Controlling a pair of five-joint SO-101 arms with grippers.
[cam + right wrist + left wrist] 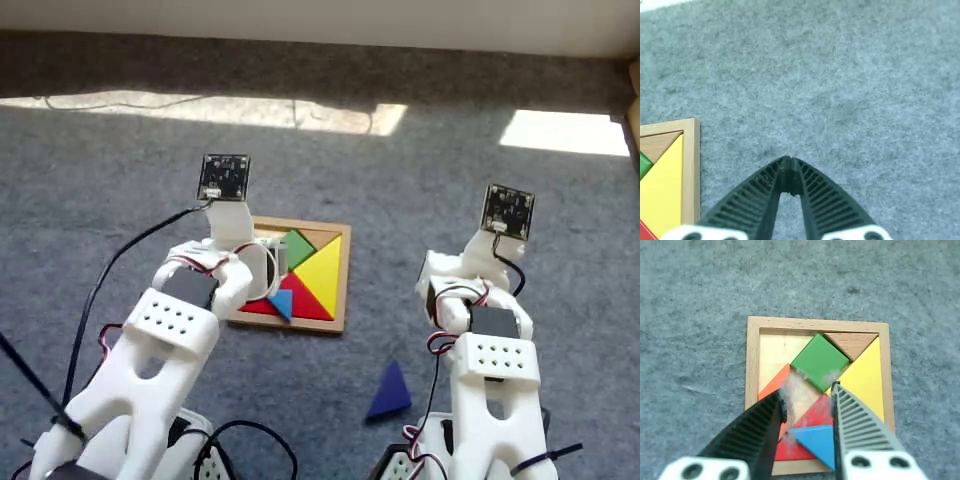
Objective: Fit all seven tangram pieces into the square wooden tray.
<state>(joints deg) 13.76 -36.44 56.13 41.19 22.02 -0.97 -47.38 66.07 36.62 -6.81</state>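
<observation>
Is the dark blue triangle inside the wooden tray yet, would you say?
Out: the dark blue triangle lies on the carpet, apart from the wooden tray.

Tray (310, 324) sits mid-carpet (450, 150), betw. the two arms, closer to the left one. Left gripper (808, 392) hangs over the tray's near-left part; right gripper (790, 162) is over carpet, well right of the tray. In the tray: square piece (820, 362) far-centre, big triangle (865, 380) along the right side, small triangle (852, 342) in the far-right corner. Loose triangle (390, 390) lies on carpet, near-right of the tray, apart from it.
</observation>
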